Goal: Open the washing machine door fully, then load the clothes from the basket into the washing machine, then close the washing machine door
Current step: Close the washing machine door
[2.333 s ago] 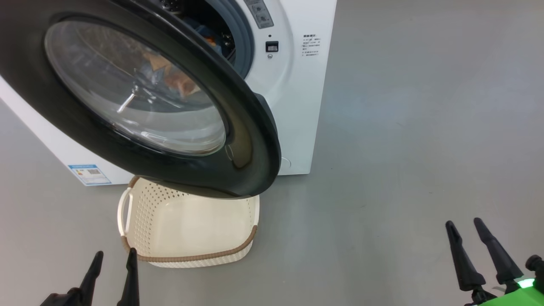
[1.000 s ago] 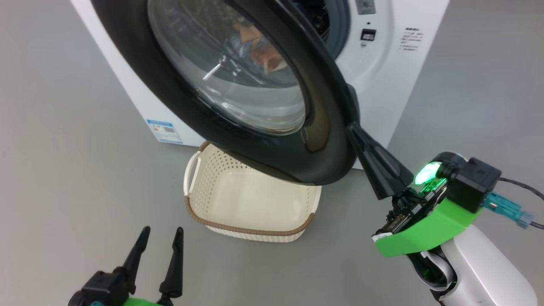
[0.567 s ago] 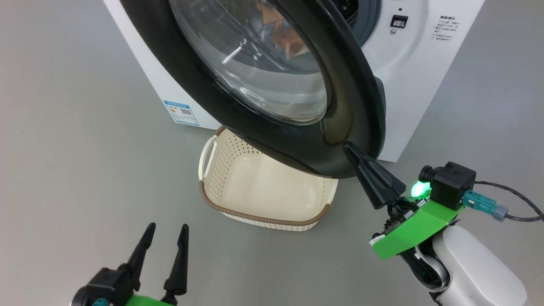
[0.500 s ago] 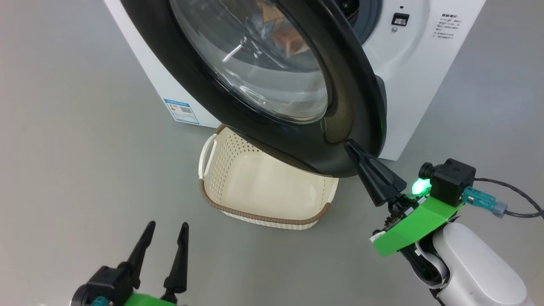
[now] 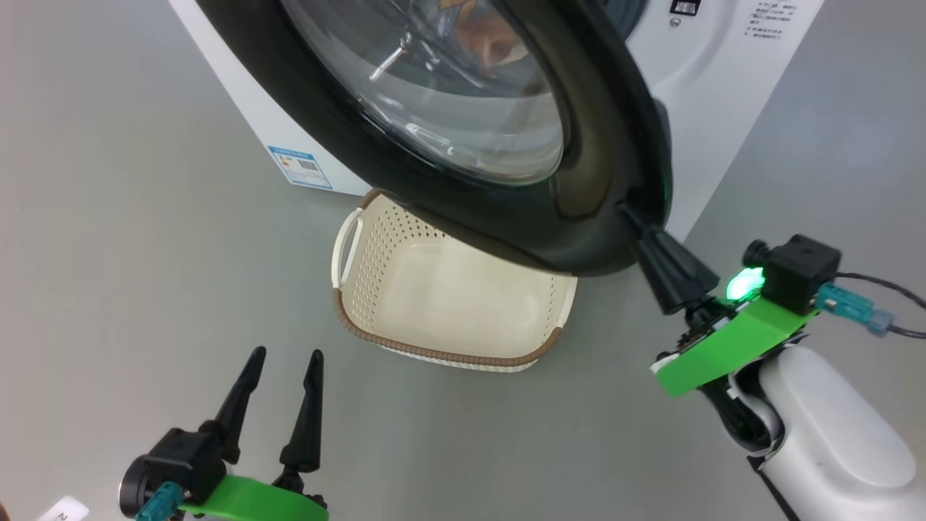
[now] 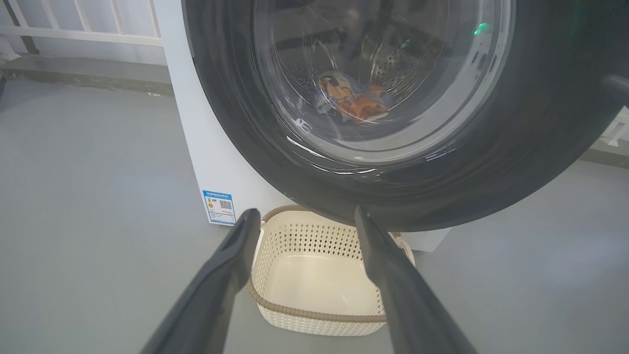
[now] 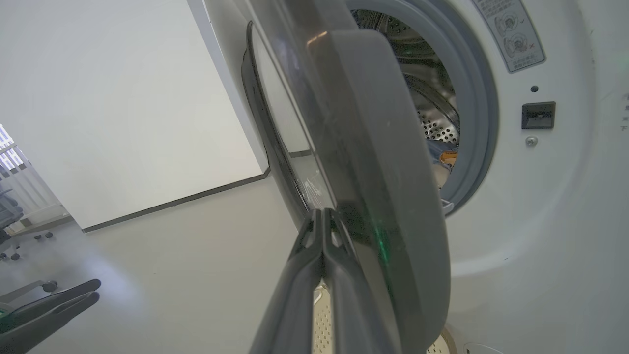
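Observation:
The washing machine [image 5: 716, 87] is white, and its door [image 5: 600, 145] hangs partly open over the basket [image 5: 448, 304], glossy black rim toward me. The cream basket holds nothing. Through the door glass the clothes [image 6: 354, 98] lie in the steel drum, light blue with orange patches; a bit of them [image 7: 442, 155] shows past the grey gasket. My right gripper [image 5: 628, 210] is shut with nothing in it, its tips against the door's lower right rim [image 7: 383, 147]. My left gripper [image 5: 287, 354] stands open and empty low on the left, short of the basket [image 6: 319, 275].
Grey floor lies all round the machine. A blue label sticker [image 5: 299, 166] marks the washer's lower left corner. A white railing [image 6: 78, 29] runs behind the machine, and a chair's wheeled base [image 7: 29, 241] stands far off by a white wall.
My open right gripper came in from the lower right and reached the door's lower rim, then slid up toward its right edge. The camera shifted. The left gripper stayed open.

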Controlling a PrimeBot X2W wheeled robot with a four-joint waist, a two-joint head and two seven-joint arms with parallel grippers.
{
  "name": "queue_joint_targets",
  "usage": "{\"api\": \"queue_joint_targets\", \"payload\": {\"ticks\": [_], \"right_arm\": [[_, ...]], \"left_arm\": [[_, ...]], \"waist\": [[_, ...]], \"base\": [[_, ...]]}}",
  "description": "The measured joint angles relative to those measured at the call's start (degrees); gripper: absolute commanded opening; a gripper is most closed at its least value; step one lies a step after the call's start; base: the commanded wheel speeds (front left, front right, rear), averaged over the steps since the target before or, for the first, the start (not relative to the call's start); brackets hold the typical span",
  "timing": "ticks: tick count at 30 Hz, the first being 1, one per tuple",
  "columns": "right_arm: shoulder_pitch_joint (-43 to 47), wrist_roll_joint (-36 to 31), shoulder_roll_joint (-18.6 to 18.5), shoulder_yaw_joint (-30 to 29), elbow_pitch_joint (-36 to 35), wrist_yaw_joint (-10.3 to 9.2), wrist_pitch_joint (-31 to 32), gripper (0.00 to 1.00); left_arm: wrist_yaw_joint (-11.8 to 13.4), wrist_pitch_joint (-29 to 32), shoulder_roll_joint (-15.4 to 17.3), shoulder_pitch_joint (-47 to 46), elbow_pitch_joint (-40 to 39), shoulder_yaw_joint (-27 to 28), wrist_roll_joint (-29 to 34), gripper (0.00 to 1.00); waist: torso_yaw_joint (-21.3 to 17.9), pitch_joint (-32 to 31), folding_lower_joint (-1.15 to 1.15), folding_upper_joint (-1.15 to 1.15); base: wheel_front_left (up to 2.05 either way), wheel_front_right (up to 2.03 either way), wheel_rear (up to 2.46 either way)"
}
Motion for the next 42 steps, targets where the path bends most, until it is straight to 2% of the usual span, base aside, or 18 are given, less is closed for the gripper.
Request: {"api": "queue_joint_targets", "payload": {"ticks": [11, 29, 42], "right_arm": [[-2.7, 0.0, -1.4, -7.1, 0.0, 0.00, 0.0, 0.00], [-14.5, -2.6, -2.8, -17.1, 6.4, 0.00, 0.0, 0.00], [-21.6, -4.2, -3.3, -21.1, 9.3, -0.01, 0.0, 0.00]], "left_arm": [[0.0, 0.0, -0.1, -0.8, -1.1, -0.6, -0.8, 1.00], [0.0, 0.0, -0.2, -3.7, -2.3, -2.4, -2.6, 1.00], [0.0, 0.0, -0.3, -5.0, -2.7, -4.1, -3.1, 1.00]], "waist": [[0.9, 2.2, -0.01, 0.00], [4.0, 6.8, 0.00, 0.00], [5.9, 9.2, 0.00, 0.00]], "base": [[0.00, 0.00, 0.00], [0.00, 0.00, 0.00], [0.00, 0.00, 0.00]]}}
